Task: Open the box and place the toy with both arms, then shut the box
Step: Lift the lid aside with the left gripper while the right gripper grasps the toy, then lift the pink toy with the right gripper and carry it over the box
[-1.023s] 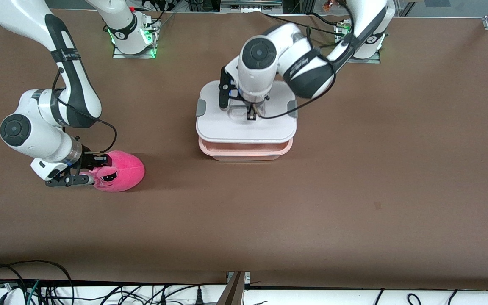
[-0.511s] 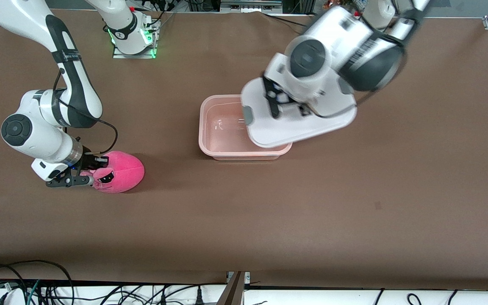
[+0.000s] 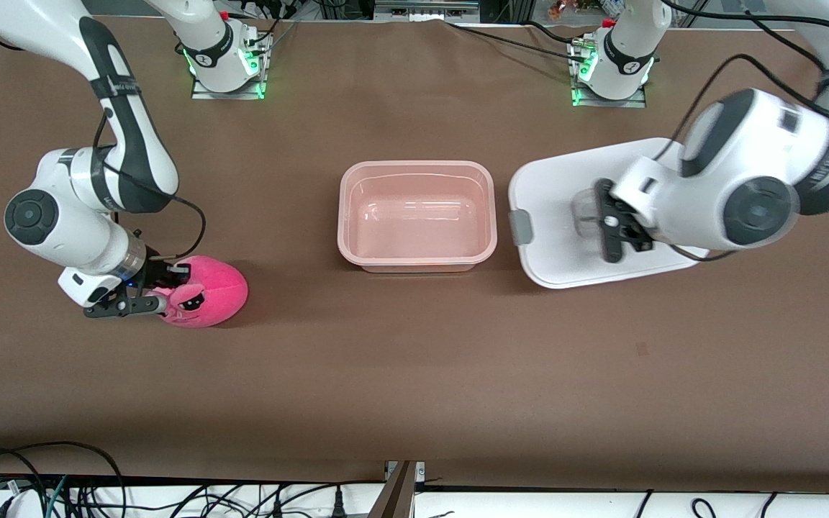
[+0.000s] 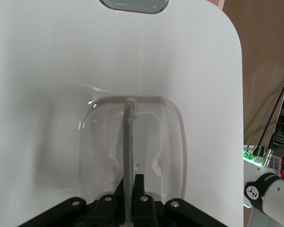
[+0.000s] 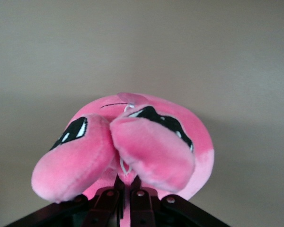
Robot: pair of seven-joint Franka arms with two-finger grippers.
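The left gripper (image 3: 610,232) is clenched on the thin handle (image 4: 128,156) in the middle of the white lid (image 3: 565,187), and holds the lid in the air over the table (image 3: 414,374), beside the open tub (image 3: 417,267), toward the left arm's end. The lid's long axis runs along the table's length, its grey clip (image 3: 520,226) pointing at the tub. The right gripper (image 3: 159,288) grasps the pink toy (image 3: 216,288) at its face; the toy lies on the table, its eyes turned to the gripper.

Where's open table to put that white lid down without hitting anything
Bare brown table lies nearer the front camera than the open pale pink plastic tub. The left pincer holds the white lid beside that tub. It is crowded where the right pincer grips the bright pink plush toy.
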